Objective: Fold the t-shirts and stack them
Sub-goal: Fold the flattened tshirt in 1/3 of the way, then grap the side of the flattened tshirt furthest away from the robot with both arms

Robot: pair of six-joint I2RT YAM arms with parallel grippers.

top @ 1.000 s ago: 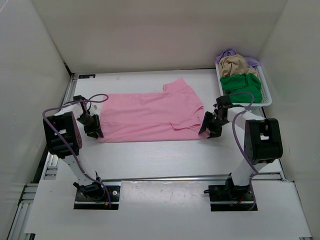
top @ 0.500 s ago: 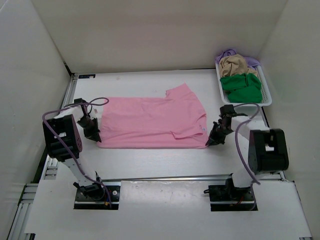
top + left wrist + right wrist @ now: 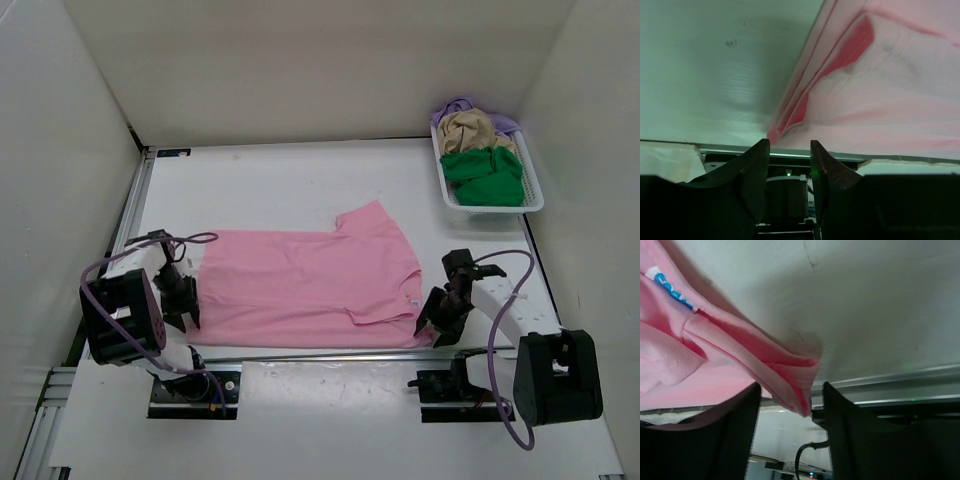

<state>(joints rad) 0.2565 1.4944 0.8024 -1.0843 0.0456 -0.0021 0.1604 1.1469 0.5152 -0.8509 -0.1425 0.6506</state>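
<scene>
Pink shirt [image 3: 300,285] partly folded, green shirt [image 3: 485,176], tan shirt [image 3: 470,130], lavender shirt [image 3: 452,105] bunched in basket [image 3: 532,208]

This looks like a robot lab's test cell rather than a home. A bare white table [image 3: 300,180] is boxed in by plain white walls [image 3: 300,70]. A metal rail [image 3: 330,355] runs along its near edge, where a left arm [image 3: 118,318] and a right arm [image 3: 556,376] are bolted, trailing purple cables [image 3: 500,254]. A pink shirt [image 3: 300,280] and a basket [image 3: 536,203] of clothes lie on the table.

The lavender shirt [image 3: 453,104] lies mostly hidden beneath the tan shirt [image 3: 472,128].
</scene>
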